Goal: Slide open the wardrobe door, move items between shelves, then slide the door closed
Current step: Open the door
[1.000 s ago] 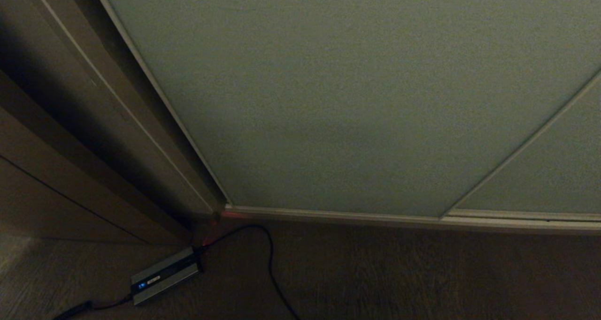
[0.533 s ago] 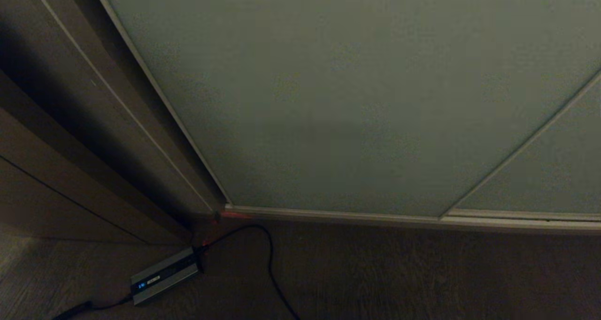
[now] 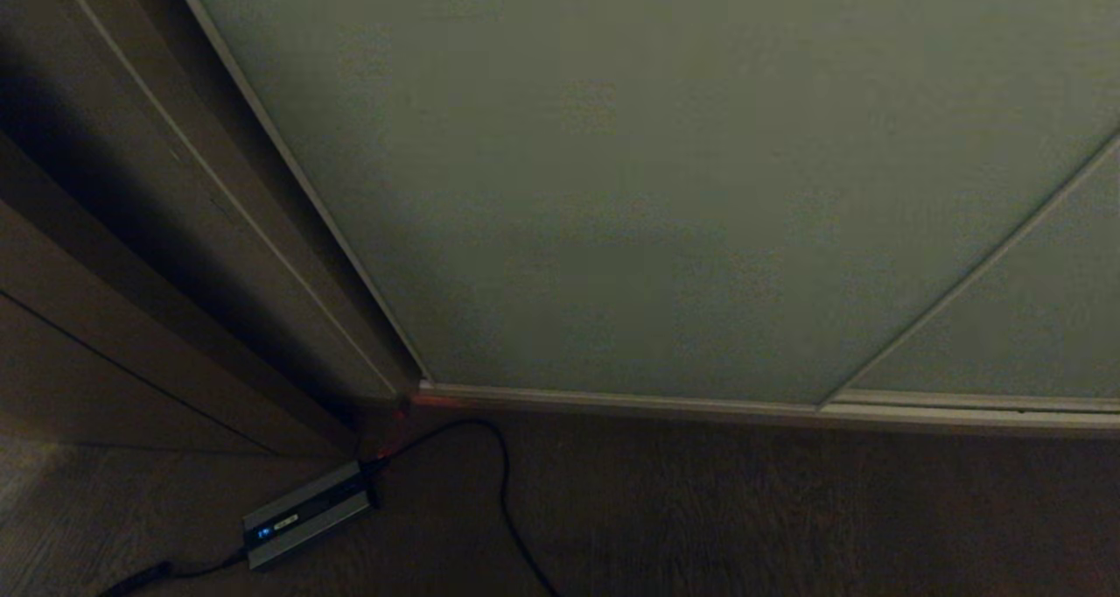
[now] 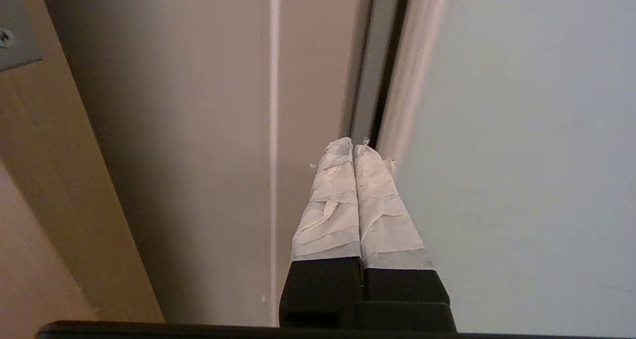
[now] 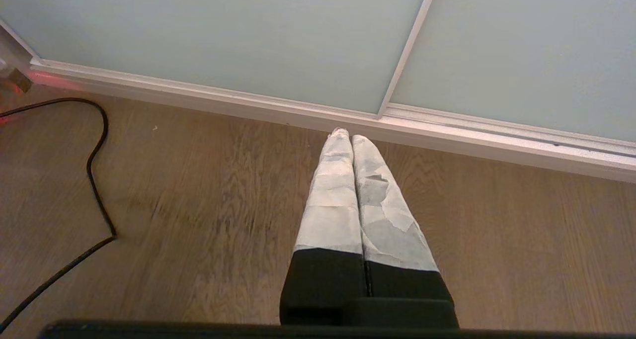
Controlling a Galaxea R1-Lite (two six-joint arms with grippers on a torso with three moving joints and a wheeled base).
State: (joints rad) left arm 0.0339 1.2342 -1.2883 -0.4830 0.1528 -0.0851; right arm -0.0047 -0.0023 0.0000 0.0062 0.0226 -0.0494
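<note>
The sliding wardrobe door (image 3: 656, 186) is a pale grey-green panel with a thin light frame, and it fills most of the head view. It stands closed against the brown side panelling (image 3: 131, 229). My left gripper (image 4: 354, 147) is shut with nothing between its taped fingers, and its tips point at the dark gap beside the door's frame edge (image 4: 412, 75). My right gripper (image 5: 346, 136) is shut too and hangs over the wooden floor near the door's bottom rail (image 5: 298, 110). Neither gripper shows in the head view. The items and the shelves are hidden behind the door.
A small silver box (image 3: 306, 516) with a blue light lies on the wooden floor by the panelling's foot, and a black cable (image 3: 503, 483) curls from it. A second door panel (image 3: 1032, 317) overlaps at the right. The cable (image 5: 94, 180) also shows in the right wrist view.
</note>
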